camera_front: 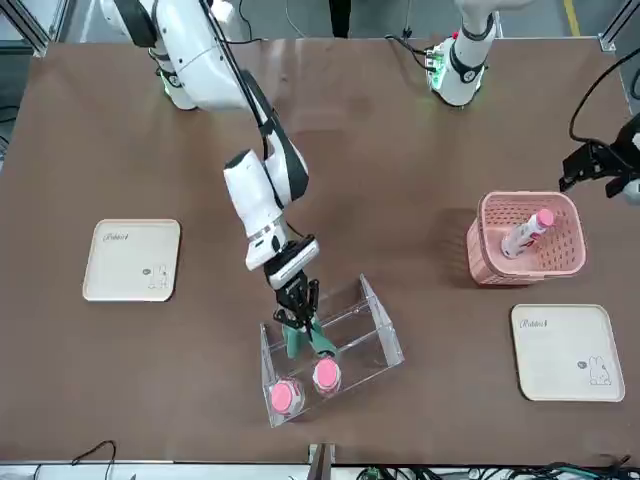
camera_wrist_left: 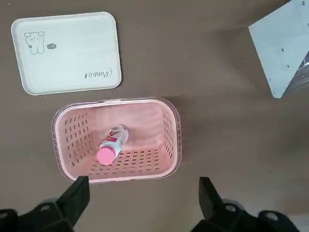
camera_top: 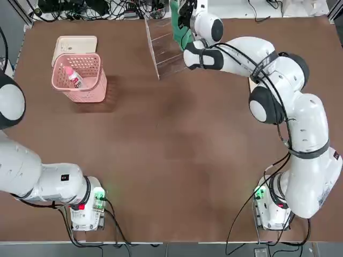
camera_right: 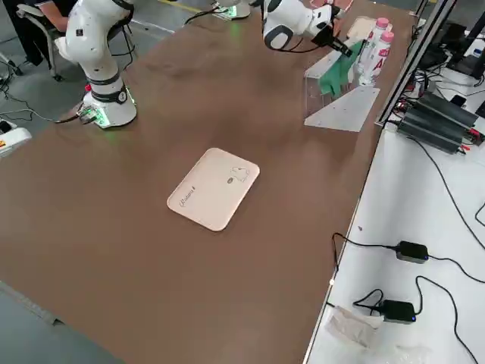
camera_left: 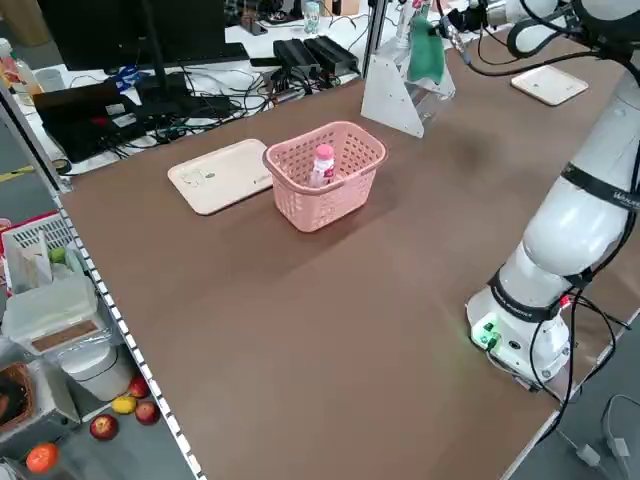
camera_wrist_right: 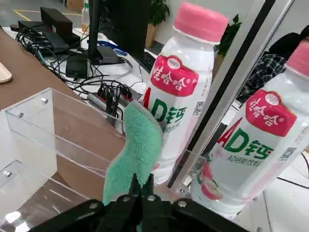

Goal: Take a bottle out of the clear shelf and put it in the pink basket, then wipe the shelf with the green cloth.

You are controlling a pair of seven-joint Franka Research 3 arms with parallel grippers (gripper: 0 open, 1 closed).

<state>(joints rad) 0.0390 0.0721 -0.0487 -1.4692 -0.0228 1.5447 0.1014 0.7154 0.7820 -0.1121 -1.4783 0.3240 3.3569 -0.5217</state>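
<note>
My right end effector point(camera_wrist_right: 141, 186) pinches the green cloth point(camera_wrist_right: 135, 147), held over the clear shelf point(camera_wrist_right: 72, 140) seemingly for wiping; contact is hard to judge. Below my open left one point(camera_wrist_left: 145, 203), the bottle point(camera_wrist_left: 113, 144) lies delivered in the pink basket point(camera_wrist_left: 116, 179).

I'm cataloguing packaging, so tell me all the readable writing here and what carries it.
"娃哈哈", "AD钙": one bottle on the clear shelf.
"娃哈哈", "AD钙": the other shelf bottle.
Smaller print beneath: "AD钙奶饮料" on one bottle.
Label on the bottle in the pink basket: too blurred.
Cream trays: "Rabbit".
</note>
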